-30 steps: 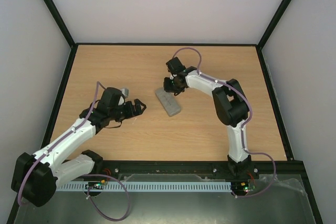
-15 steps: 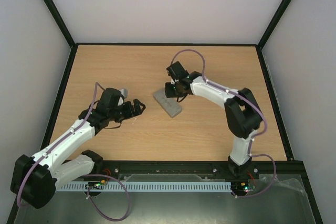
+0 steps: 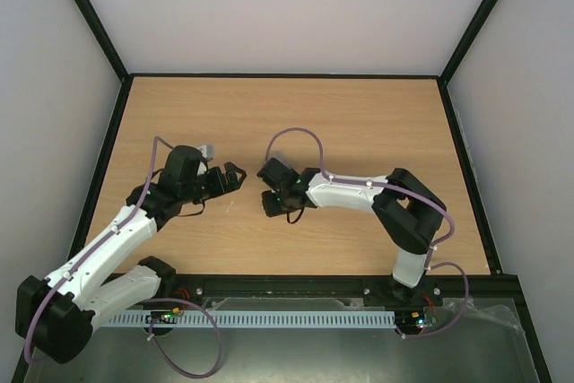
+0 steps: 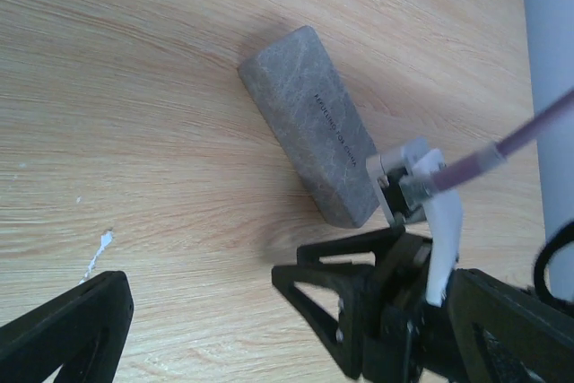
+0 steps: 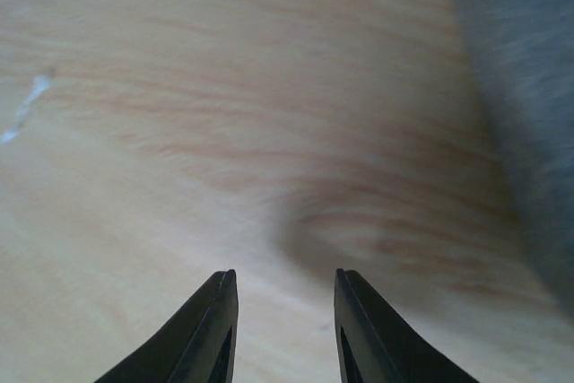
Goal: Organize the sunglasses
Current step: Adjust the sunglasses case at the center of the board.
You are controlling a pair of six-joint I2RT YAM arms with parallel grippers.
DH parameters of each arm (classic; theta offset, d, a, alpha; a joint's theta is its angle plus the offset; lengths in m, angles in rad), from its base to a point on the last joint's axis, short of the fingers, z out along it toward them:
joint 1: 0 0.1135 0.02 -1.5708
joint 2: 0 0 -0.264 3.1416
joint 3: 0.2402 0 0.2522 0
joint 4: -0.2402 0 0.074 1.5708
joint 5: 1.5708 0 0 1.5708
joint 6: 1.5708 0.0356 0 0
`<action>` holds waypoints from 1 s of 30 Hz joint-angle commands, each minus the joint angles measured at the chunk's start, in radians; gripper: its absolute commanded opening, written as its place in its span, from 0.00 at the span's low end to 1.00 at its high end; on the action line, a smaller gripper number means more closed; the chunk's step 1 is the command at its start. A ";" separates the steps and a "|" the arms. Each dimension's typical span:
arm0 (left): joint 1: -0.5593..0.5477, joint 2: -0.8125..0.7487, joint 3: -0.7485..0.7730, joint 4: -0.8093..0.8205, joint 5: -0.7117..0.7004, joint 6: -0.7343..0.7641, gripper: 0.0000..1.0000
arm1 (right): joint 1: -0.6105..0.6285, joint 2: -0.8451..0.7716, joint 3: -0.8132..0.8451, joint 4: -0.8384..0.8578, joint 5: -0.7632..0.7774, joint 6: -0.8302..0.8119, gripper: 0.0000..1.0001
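my left pincer hangs low over the light wooden table, its two black fingers spread wide, nothing between them. my right pincer reaches in from the other side, close above the boards. its own camera shows its fingers standing a little apart with bare wood in the gap, pinching nothing.

the grey rectangular felt-like case lies flat and shut on the table, slanting across the grain, with a thin line of dark print running along its lid. from my left wrist, the black fingers of my right pincer sit just beside the case's near end, under a white bracket and a purple cable. whether they touch the case i cannot tell. the same case shows only as a blurred grey edge at the upper right of my right wrist's view.

from overhead the case seems to be hidden under my right wrist, though the angle is poor. a small white fleck marks the wood to the left of the case, well apart from it.

the sunglasses show in none of the three views, so i cannot tell where they are.
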 commanded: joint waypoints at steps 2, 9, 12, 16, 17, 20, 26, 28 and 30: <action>0.001 -0.023 0.012 -0.029 -0.008 -0.008 0.99 | -0.057 0.045 0.011 -0.048 0.197 0.029 0.31; 0.002 -0.031 0.001 -0.026 -0.010 -0.012 0.99 | -0.157 0.034 -0.010 -0.051 0.237 -0.002 0.31; 0.001 -0.024 0.000 -0.024 -0.010 -0.013 0.99 | -0.173 0.041 -0.007 -0.056 0.252 -0.002 0.31; 0.001 -0.024 -0.005 -0.020 -0.013 -0.015 0.99 | -0.189 0.044 -0.011 -0.053 0.267 -0.021 0.31; 0.001 -0.023 -0.009 -0.020 -0.014 -0.016 0.99 | -0.195 0.046 -0.012 -0.054 0.268 -0.029 0.30; 0.001 -0.020 -0.013 -0.023 -0.032 -0.014 0.99 | -0.200 0.035 -0.016 -0.050 0.256 -0.035 0.30; 0.001 -0.040 -0.006 -0.055 -0.105 0.008 0.99 | -0.200 -0.046 -0.049 -0.068 0.267 -0.034 0.31; 0.001 -0.044 -0.004 -0.058 -0.121 0.009 0.99 | -0.200 -0.095 -0.063 -0.079 0.266 -0.030 0.31; 0.003 -0.044 -0.005 -0.050 -0.136 0.007 0.99 | -0.202 -0.156 -0.078 -0.090 0.287 -0.022 0.33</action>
